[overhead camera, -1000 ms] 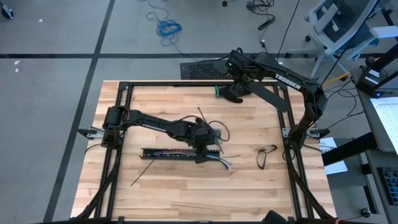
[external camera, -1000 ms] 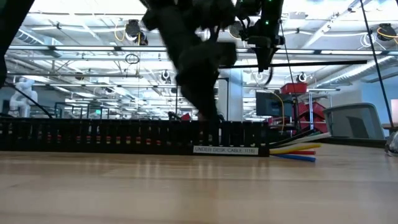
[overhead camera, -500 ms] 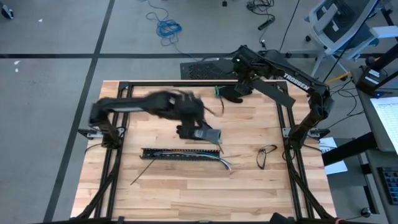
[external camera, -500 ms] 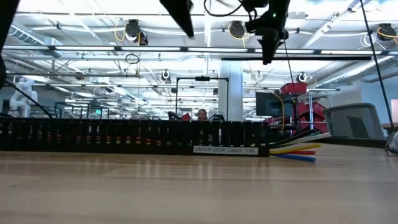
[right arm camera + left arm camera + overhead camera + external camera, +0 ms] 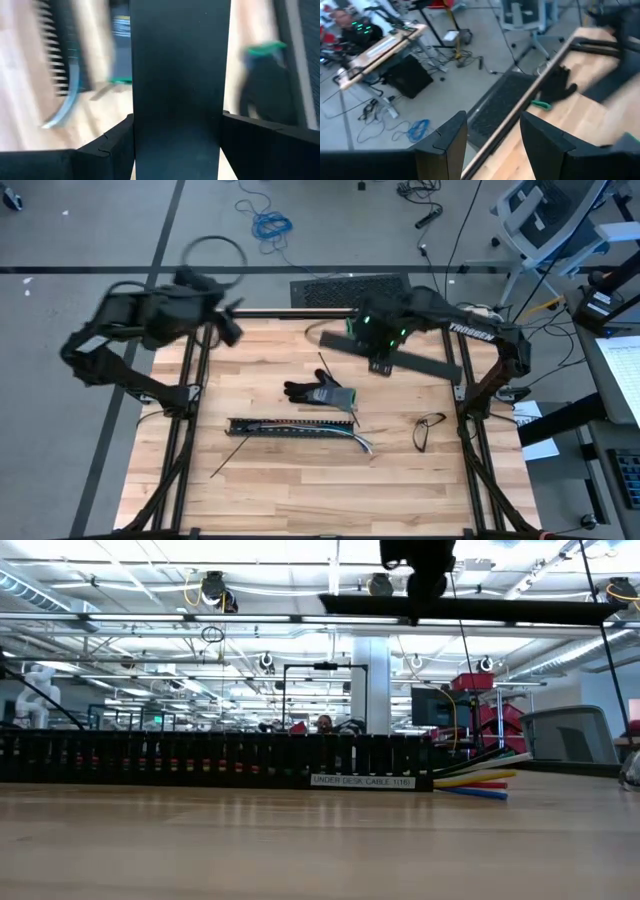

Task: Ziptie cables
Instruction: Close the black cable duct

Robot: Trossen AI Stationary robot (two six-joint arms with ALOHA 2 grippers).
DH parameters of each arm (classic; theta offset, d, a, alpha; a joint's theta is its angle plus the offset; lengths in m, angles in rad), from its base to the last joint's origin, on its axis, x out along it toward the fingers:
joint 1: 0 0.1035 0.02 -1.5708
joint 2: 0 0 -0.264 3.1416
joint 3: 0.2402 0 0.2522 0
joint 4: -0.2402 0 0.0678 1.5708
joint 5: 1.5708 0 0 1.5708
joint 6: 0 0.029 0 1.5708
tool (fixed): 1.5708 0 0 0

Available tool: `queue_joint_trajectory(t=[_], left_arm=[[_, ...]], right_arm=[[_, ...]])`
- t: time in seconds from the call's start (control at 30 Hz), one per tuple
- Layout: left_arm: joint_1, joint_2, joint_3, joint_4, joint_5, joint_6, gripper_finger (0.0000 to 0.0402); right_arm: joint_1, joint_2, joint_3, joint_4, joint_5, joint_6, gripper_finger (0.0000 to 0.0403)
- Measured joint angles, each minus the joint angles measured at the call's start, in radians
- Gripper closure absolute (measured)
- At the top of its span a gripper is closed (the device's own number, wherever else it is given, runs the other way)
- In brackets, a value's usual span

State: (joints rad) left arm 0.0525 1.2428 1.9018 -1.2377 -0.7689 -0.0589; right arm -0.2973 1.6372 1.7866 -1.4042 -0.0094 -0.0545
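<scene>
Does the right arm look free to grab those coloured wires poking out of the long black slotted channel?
Probably not yet: the right claw is gripping a long black flat strip. The coloured wires themselves lie uncovered.

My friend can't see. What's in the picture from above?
Seen from above, the right gripper holds a long black strip over a wooden table. On it lie a glove and a channel with cables. The left gripper is at its far-left corner.

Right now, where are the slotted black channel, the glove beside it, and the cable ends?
channel [image 5: 285,427], high view, middle of its length
glove [image 5: 318,392], high view, its palm
cable ends [image 5: 478,783], low view, yellow cable
</scene>
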Motion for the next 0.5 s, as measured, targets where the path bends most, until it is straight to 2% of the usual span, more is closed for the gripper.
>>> queue_joint_trajectory(t=[0.17, 0.33, 0.4, 0.5], left_arm=[[0.0, -0.061, 0.0, -0.092, -0.058, -0.013, 0.0223], [0.0, -0.074, -0.004, -0.233, -0.051, 0.008, 0.0224], [0.0, -0.075, -0.03, -0.258, -0.005, 0.022, 0.0224], [0.0, -0.096, -0.122, -0.261, 0.185, 0.061, 0.0224]], right_arm=[[0.153, 0.052, 0.0, 0.082, -0.024, 0.076, 0.0169], [0.266, 0.134, 0.0, 0.149, -0.025, 0.2, 0.0169], [0.298, 0.174, 0.0, 0.162, -0.024, 0.25, 0.0169], [0.339, 0.23, 0.0, 0.205, -0.023, 0.3, 0.0169]])
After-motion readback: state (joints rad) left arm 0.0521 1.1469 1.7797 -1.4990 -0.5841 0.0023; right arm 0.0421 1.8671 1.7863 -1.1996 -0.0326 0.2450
